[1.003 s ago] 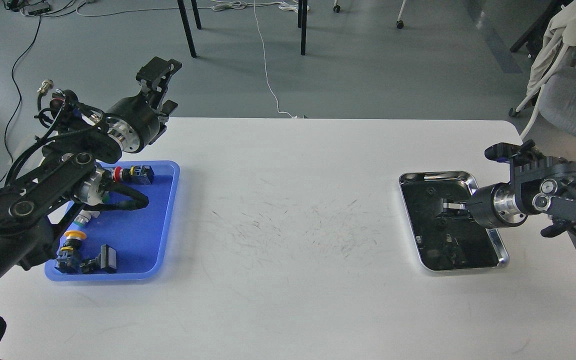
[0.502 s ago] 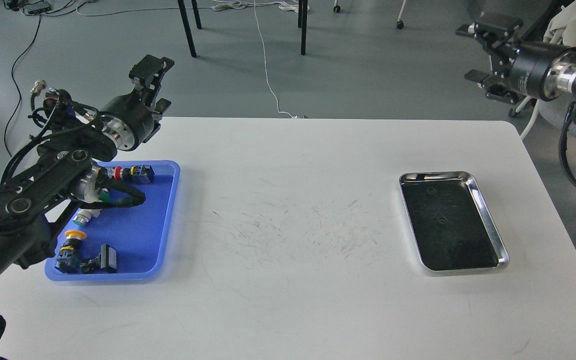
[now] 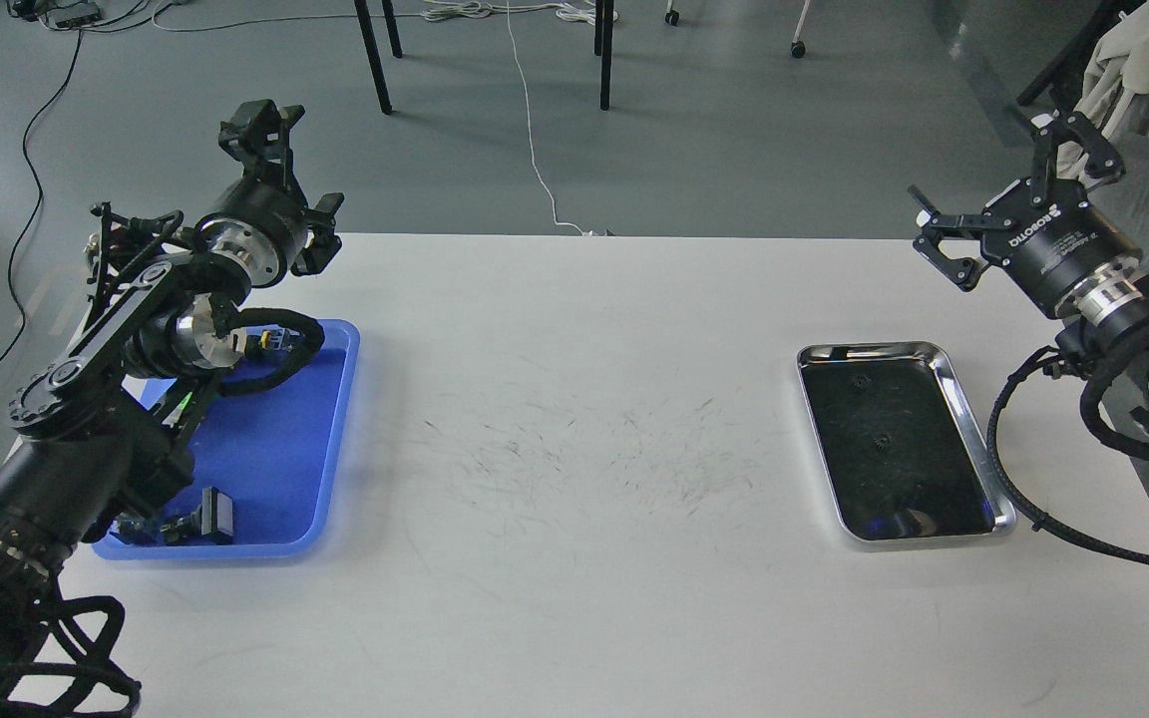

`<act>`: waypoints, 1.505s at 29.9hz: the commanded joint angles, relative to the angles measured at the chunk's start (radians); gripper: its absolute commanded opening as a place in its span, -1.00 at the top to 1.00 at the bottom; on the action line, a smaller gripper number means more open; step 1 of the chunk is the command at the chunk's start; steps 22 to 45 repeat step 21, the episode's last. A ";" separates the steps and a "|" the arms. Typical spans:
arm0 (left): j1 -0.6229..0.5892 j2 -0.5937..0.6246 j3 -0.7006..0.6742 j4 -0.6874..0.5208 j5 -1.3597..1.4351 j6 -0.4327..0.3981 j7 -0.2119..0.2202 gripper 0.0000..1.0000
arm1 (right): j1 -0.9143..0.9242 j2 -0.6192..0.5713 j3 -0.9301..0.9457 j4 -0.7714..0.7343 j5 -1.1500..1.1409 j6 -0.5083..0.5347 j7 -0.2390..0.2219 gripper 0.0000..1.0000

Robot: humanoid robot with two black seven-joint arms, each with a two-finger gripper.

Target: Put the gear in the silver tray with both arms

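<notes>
Arms had moved: right gripper (image 3: 1011, 189) went higher, spread wide, beside silver tray (image 3: 973, 429); left gripper (image 3: 270, 150) maybe open, hard to tell.

At the right of the frame the silver tray (image 3: 973, 439) has a bright mirror-like rim and a dark, nearly black bottom with a faint blue glint near its lower edge. At the left lies a blue tray (image 3: 285, 469), a saturated cornflower blue. The table (image 3: 574, 598) is white, marked with fine dark scratches at its centre. Both arms are black with silver wrist rings; the right gripper (image 3: 1008, 199) carries white lettering. The floor (image 3: 734, 130) is grey.
</notes>
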 commanded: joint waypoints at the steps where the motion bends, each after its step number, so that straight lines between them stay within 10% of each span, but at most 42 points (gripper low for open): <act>1: 0.004 -0.057 -0.047 0.026 -0.005 -0.005 -0.007 -0.96 | -0.025 0.045 0.023 -0.008 -0.003 -0.005 0.003 -0.98; 45: 0.018 -0.068 -0.101 0.020 -0.062 -0.003 -0.032 -0.96 | -0.013 0.063 0.055 -0.083 -0.003 -0.017 0.029 -0.98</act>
